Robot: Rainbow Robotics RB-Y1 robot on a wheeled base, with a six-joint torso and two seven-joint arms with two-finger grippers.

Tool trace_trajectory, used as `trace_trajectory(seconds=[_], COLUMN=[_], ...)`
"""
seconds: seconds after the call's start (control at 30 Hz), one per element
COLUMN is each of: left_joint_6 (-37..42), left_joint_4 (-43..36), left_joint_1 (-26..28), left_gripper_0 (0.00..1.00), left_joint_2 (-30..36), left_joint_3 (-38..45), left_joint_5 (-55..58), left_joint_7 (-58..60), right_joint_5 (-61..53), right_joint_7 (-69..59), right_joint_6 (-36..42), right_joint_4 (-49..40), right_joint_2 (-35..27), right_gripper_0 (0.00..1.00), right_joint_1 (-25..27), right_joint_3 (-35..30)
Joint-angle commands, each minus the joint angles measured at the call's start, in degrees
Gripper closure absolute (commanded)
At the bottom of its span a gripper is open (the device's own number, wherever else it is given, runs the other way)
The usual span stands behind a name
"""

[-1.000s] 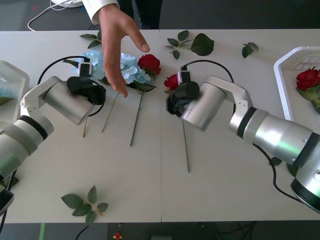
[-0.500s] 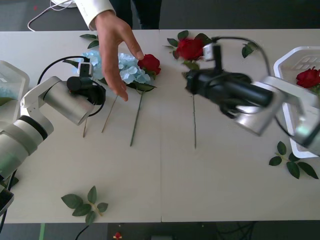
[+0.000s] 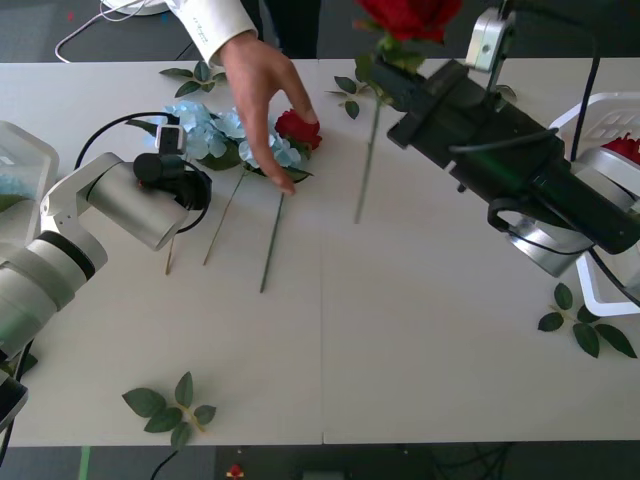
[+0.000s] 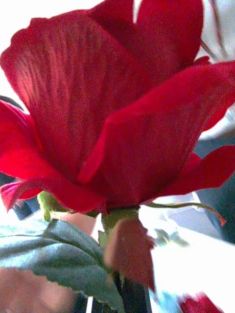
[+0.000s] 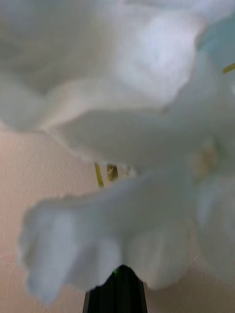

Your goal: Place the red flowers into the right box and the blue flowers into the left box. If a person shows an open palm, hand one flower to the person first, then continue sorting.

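Front view: right gripper (image 3: 385,75) up off the worktop near its far edge, pinched on the stem of a red rose (image 3: 405,15), bloom at the top of the frame, stem hanging free below. Person's hand (image 3: 262,100) reaching over the far-left part of the worktop, fingertips in the air above the blue flowers (image 3: 205,135) and another red rose (image 3: 298,128) lying there. Left gripper (image 3: 170,150) low by the blue cluster; can't tell if spread or clamped. Right box (image 3: 585,130) at the right edge with a rose already inside; left box (image 3: 25,150) at the left edge.

Right wrist view: lifted rose bloom (image 4: 112,107) close up, leaf and stem running down between the fingers, so grip sits just under the head.

Left wrist view: pale blue petals (image 5: 122,146) right against the camera, one dark fingertip (image 5: 117,291) under them; finger state unclear.

Risks: hand palm-down, not clearly an open-palm request, so likely misread either way. Long dangling stem could snag the lying flowers or the box rim on the swing. Left arm moving with the hand that near means contact.
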Motion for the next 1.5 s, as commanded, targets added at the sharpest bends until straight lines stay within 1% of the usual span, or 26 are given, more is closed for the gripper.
trace_trajectory(seconds=[0.03, 0.17, 0.4, 0.67, 0.7, 0.73, 0.77, 1.07, 1.3, 1.37, 1.47, 1.5], left_joint_6=[-0.2, -0.2, -0.2, -0.2, -0.2, -0.2, -0.2, -0.2, -0.2, -0.2, -0.2, -0.2], left_joint_4=[0.3, 0.3, 0.3, 0.3, 0.3, 0.3, 0.3, 0.3, 0.3, 0.3, 0.3, 0.3], left_joint_1=[1.5, 1.5, 1.5, 1.5, 1.5, 1.5, 1.5, 1.5, 1.5, 1.5, 1.5, 1.5], left_gripper_0=[1.00, 1.00, 1.00, 1.00, 1.00, 1.00, 1.00, 1.00, 1.00, 1.00, 1.00, 1.00], left_joint_2=[1.0, 1.0, 1.0, 1.0, 1.0, 1.0, 1.0, 1.0, 1.0, 1.0, 1.0, 1.0], left_joint_3=[0.7, 0.7, 0.7, 0.7, 0.7, 0.7, 0.7, 0.7, 0.7, 0.7, 0.7, 0.7], left_joint_5=[-0.4, -0.4, -0.4, -0.4, -0.4, -0.4, -0.4, -0.4, -0.4, -0.4, -0.4, -0.4], left_joint_7=[2.9, 2.9, 2.9, 2.9, 2.9, 2.9, 2.9, 2.9, 2.9, 2.9, 2.9, 2.9], right_joint_5=[1.1, 2.6, 8.7, 9.5, 9.4, 9.4, 9.3, 8.7, 8.7, 8.6, 8.0, 7.5], right_joint_7=[0.7, 1.7, 2.8, 4.1, 4.1, 4.1, 4.1, 4.1, 3.7, 3.4, 2.7, 2.6], right_joint_6=[-2.7, -2.8, -2.8, -2.2, -1.8, -1.3, -1.2, -0.4, 0.9, 2.1, 6.8, 9.4], right_joint_4=[-1.9, -1.5, 2.0, 3.6, 3.6, 3.5, 3.6, 3.5, 3.5, 3.1, 0.6, -1.0], right_joint_2=[4.5, 6.8, 10.1, 12.0, 12.0, 12.0, 11.9, 12.0, 10.7, 10.0, 7.6, 6.2], right_gripper_0=[1.00, 1.00, 1.00, 1.00, 0.69, 0.14, 0.00, 0.00, 0.00, 0.00, 0.00, 0.00], right_joint_1=[-4.7, -7.1, -10.5, -11.7, -11.6, -11.7, -11.7, -11.6, -11.5, -11.5, -10.5, -9.9], right_joint_3=[-2.0, -2.3, -3.3, -3.2, -3.2, -3.1, -3.2, -3.1, -2.8, -2.6, -2.1, -2.1])
